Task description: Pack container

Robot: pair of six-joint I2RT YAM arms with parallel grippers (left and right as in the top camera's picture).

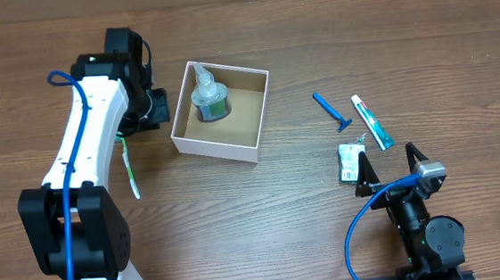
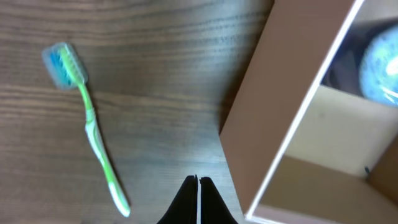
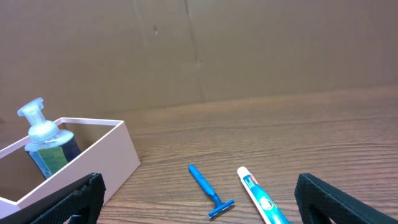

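I see container [image 1: 217,149] on table [image 1: 275,227], bottle [image 1: 209,100] inside | left pincer [image 2: 198,198] closed, empty, beside container wall; toothbrush [image 2: 93,134] near | right pincer [image 1: 391,166] wide open, empty; razor [image 1: 329,111], toothpaste [image 1: 372,121], packet [image 1: 351,161] ahead

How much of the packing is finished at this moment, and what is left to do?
Done: the bottle stands inside the container. In hand: nothing; the left gripper is shut and empty near the toothbrush, and the right gripper is open. Left: toothbrush, razor, toothpaste and a small packet lie on the table.
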